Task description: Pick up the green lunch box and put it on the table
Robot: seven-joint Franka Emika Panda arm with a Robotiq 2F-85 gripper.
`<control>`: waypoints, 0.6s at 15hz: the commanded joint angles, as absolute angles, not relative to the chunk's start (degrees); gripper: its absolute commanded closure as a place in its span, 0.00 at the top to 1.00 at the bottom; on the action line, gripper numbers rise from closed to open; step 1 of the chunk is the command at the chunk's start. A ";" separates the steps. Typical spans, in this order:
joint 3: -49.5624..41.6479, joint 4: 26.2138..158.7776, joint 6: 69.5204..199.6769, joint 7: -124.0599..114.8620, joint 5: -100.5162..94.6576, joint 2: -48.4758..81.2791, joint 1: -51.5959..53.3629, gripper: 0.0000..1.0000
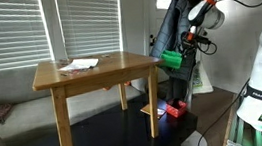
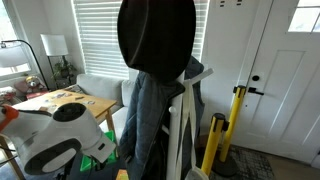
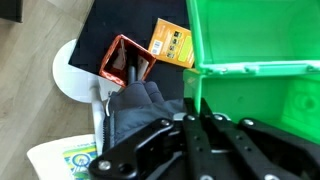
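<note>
The green lunch box hangs in the air just off the right end of the table, a little below tabletop height. My gripper is shut on it from above. In the wrist view the green lunch box fills the right side, open side towards the camera, and my gripper clamps its near wall. In an exterior view a bit of the green lunch box shows beside my white arm, with the table at the far left.
A white paper lies on the tabletop. A small red object sits on the low black platform below the box. A coat rack with a black hat and a grey jacket stands close by. An orange packet lies beside the red object.
</note>
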State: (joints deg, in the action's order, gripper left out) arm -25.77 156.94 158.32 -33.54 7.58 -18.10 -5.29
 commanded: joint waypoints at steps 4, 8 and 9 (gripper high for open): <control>-12.27 148.18 149.73 -32.43 7.07 -26.62 -15.88 0.01; -8.93 141.90 141.29 -29.42 10.59 -32.00 -12.99 0.01; -7.60 140.11 138.88 -29.88 10.77 -32.50 -12.65 0.01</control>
